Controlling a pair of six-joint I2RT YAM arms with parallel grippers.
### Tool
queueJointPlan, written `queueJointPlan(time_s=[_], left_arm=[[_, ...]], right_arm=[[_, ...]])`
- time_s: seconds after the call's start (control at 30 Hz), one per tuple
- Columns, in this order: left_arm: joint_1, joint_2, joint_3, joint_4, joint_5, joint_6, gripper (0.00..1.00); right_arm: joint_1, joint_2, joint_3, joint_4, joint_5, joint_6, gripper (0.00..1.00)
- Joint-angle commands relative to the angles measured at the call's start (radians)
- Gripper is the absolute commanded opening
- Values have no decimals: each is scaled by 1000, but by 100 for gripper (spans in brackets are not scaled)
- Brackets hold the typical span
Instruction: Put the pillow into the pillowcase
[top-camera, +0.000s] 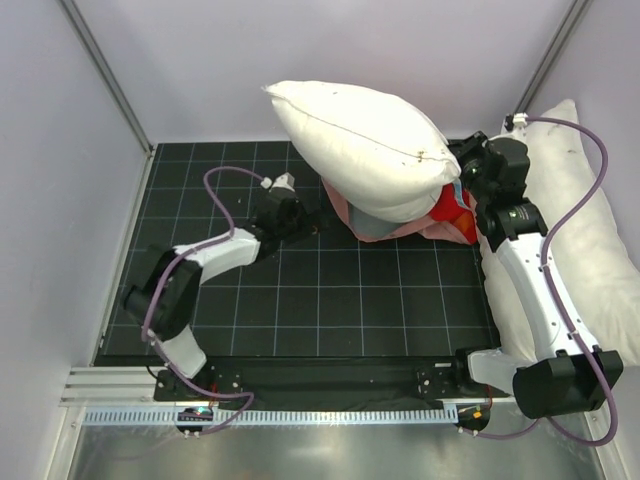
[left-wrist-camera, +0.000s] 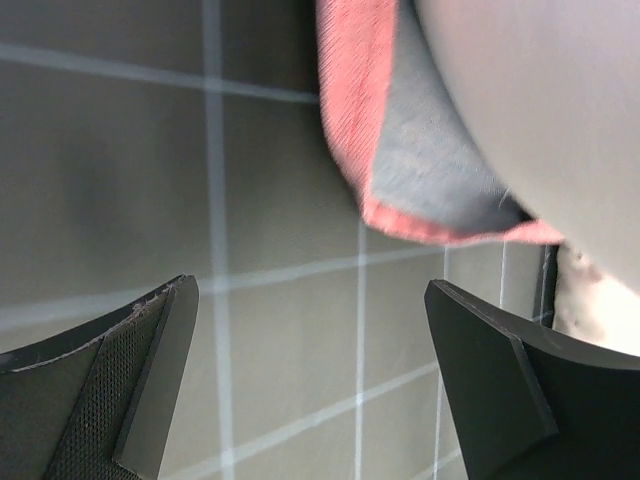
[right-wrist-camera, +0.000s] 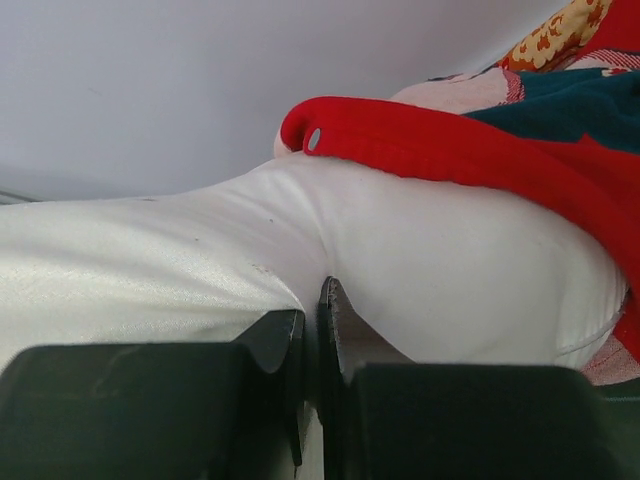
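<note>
For you, operator: pillow (top-camera: 370, 150): smooth white cloth, faintly glossy; pillowcase (left-wrist-camera: 345, 100): woven cloth, matt; mat (top-camera: 330, 290): matt black; fingers (left-wrist-camera: 150, 400) of the left gripper (left-wrist-camera: 308, 290): matt black plastic, one mesh-textured.

Two white pillows are shown: a plump pillow (top-camera: 360, 150) at upper centre and a longer pillow (top-camera: 600, 290) at right. One red pillowcase (top-camera: 452, 207), one gridded mat (top-camera: 350, 300) and two robot arms, left arm (top-camera: 215, 255) and right arm (top-camera: 530, 280), are counted.

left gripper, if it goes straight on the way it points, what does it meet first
Probably the pillowcase: its pink edge hangs ahead of the open left gripper, under the pillow, though depth is unclear.
</note>
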Motion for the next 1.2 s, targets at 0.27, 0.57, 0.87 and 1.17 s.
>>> queueJointPlan(time_s=[0.27,0.57,0.87,1.17], left_arm=[[-81,428,382,161,-73,-50,97],[-88,579,549,106,-81,-95,42],[-65,380,577,-32,-50,28,0],[-64,-55,679,-297,-92,171,0]], right_arm=[[-88,-24,40,208,-42,33,4],[-97,-38,29,222,-79,14,4],[-96,-110,-13,236,-252,-108,4],[-97,-196,82,104,-282,-127,4]])
